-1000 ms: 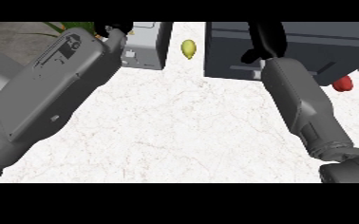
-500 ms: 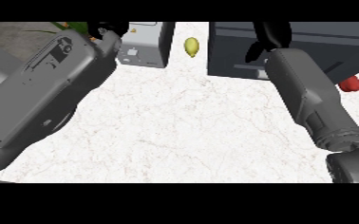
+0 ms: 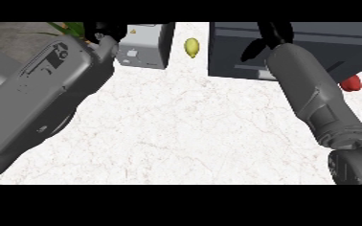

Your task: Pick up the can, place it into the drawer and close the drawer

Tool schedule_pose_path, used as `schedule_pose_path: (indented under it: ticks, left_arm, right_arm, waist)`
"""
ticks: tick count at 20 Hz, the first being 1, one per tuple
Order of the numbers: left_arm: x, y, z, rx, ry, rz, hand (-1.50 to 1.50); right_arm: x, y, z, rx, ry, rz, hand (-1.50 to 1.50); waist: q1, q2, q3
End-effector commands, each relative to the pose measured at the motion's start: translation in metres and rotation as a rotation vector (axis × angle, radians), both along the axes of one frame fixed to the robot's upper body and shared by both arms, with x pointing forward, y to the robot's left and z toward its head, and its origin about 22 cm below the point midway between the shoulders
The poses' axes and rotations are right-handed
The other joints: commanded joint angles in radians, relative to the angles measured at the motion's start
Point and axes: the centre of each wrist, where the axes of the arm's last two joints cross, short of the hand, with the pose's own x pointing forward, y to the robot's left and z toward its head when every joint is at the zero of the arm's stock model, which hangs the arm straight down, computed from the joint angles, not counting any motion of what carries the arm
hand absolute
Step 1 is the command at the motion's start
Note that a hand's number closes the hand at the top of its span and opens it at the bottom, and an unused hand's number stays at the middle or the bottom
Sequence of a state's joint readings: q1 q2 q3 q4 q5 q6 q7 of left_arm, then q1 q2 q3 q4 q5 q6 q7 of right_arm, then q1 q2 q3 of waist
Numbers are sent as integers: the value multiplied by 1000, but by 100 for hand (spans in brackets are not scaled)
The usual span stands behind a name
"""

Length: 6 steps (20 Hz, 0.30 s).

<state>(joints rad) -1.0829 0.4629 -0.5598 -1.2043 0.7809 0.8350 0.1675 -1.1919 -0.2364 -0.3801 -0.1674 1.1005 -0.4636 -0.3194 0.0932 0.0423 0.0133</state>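
No can shows in this view. The dark grey drawer unit (image 3: 311, 45) stands at the back right of the white counter. My right hand (image 3: 271, 34) is in front of its near face, at the view's top edge, with the grey forearm running back to the lower right; anything under the hand is hidden. My left hand (image 3: 106, 30) is at the upper left, mostly cut off by the view's top edge, just left of a light grey box.
The light grey box (image 3: 145, 48) carries a warning label and stands at the back. A small yellow-green object (image 3: 191, 48) lies between it and the drawer unit. A red object (image 3: 350, 83) peeks out behind my right forearm. Green leaves (image 3: 69, 27) show at top left.
My right forearm has edged slightly forward in front of the drawer unit. The left arm and the objects on the counter have barely shifted.
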Motion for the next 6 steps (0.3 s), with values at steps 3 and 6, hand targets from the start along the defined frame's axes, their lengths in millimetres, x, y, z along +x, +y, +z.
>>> schedule_pose_path:
  ticks: [3, 6]
  left_arm:
    - [-8, -5, 3, 5, -8, -20, -150]
    - [-8, 8, -4, 3, -4, -5, -150]
  right_arm:
    - [9, 20, 29, 393, -40, 23, -150]
    - [9, 8, 29, 407, -52, 50, -150]
  waist:
    - [27, -8, -7]
    - [23, -7, -10]
